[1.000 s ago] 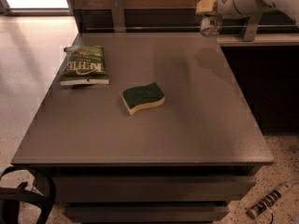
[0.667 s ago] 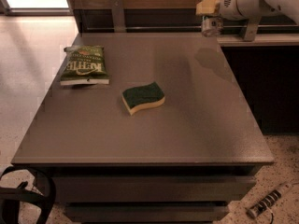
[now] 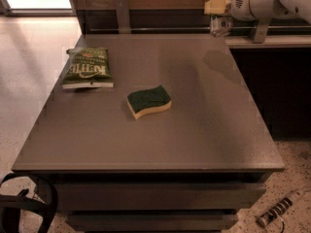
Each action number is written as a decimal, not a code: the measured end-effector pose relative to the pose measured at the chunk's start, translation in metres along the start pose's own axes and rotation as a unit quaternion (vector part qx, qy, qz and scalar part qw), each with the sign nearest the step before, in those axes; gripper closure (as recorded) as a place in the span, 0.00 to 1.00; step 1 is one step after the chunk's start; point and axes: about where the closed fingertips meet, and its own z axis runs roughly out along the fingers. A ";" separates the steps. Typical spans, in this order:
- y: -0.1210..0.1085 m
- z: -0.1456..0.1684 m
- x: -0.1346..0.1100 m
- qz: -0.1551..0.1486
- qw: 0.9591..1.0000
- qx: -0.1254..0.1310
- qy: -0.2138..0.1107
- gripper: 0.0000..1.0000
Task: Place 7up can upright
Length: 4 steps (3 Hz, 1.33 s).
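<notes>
The 7up can (image 3: 220, 25) is a small pale silvery can held roughly upright in my gripper (image 3: 218, 8) at the back right corner of the table (image 3: 194, 130). It hangs above the table's surface and throws a shadow on it just below. The gripper's yellowish finger (image 3: 213, 7) and white arm reach in from the right and cover the can's upper part. The gripper is shut on the can.
A green snack bag (image 3: 88, 68) lies at the table's back left. A green-and-yellow sponge (image 3: 148, 101) lies near the middle. A rail and ledge (image 3: 262, 39) run behind the table. A power strip (image 3: 279, 209) lies on the floor at right, and a black object (image 3: 24, 208) at lower left.
The gripper with the can has barely shifted, staying above the back right corner. The bag and sponge have not moved.
</notes>
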 end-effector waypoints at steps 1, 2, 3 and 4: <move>0.011 -0.018 -0.008 -0.041 0.998 -0.042 -0.036 1.00; 0.015 -0.030 -0.011 -0.067 0.994 -0.070 -0.055 1.00; 0.017 -0.037 -0.017 -0.103 0.987 -0.094 -0.077 1.00; 0.016 -0.037 -0.018 -0.129 0.977 -0.138 -0.098 1.00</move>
